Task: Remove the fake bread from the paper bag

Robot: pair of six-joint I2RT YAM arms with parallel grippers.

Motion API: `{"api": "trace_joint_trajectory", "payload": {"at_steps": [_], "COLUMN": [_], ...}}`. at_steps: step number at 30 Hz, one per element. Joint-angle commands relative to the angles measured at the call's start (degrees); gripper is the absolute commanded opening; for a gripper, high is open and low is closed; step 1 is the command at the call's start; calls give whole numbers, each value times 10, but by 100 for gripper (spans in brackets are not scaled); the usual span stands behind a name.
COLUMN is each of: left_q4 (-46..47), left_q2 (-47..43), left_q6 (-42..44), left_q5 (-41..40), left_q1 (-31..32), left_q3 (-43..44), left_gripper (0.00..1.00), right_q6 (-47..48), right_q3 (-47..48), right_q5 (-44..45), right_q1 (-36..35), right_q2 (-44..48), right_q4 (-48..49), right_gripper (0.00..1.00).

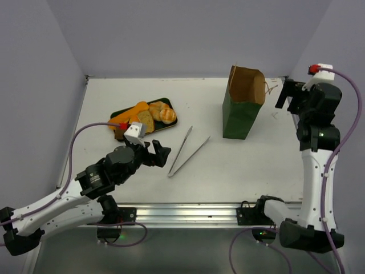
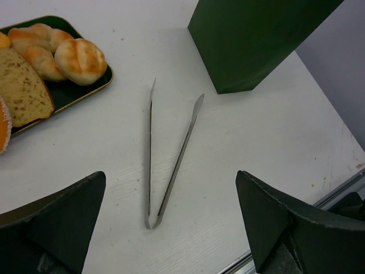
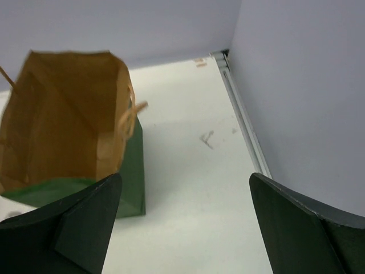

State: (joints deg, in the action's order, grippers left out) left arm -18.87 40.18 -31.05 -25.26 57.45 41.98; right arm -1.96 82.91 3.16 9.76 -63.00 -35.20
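Observation:
The paper bag point(image 1: 242, 105) stands upright and open at the back right, dark green outside, brown inside. In the right wrist view the bag point(image 3: 63, 114) shows no bread in the part of its inside that I can see. The fake bread point(image 1: 154, 114) lies on a dark green tray point(image 1: 169, 101): golden rolls point(image 2: 80, 60), a tan slice point(image 2: 23, 91), and an orange loaf point(image 2: 3, 134) at the view's edge. My left gripper point(image 1: 161, 154) is open and empty, raised well above the table near the tray. My right gripper point(image 1: 288, 97) is open and empty, raised just right of the bag.
Metal tongs point(image 1: 187, 150) lie flat on the table between the tray and the bag, their joined end toward my left gripper point(image 2: 170, 177). Walls enclose the table on the left, back and right. A metal rail point(image 1: 188, 212) runs along the near edge.

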Motion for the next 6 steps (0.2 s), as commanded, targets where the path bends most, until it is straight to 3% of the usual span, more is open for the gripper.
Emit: {"api": "trace_joint_trajectory", "payload": {"at_steps": [1, 6], "left_q4": [-41, -71], "left_q2": [-16, -44], "left_q6": [-14, -23], "left_q5": [-33, -52], "left_q1": [1, 1], "left_q3": [15, 12], "left_gripper": [99, 99], "right_q6": [52, 78], "right_q3": [-89, -172], "right_q5": [31, 23], "right_q1": [-1, 0], "right_q2": [45, 127], "right_q4": [-3, 23], "right_gripper": [99, 99]}}
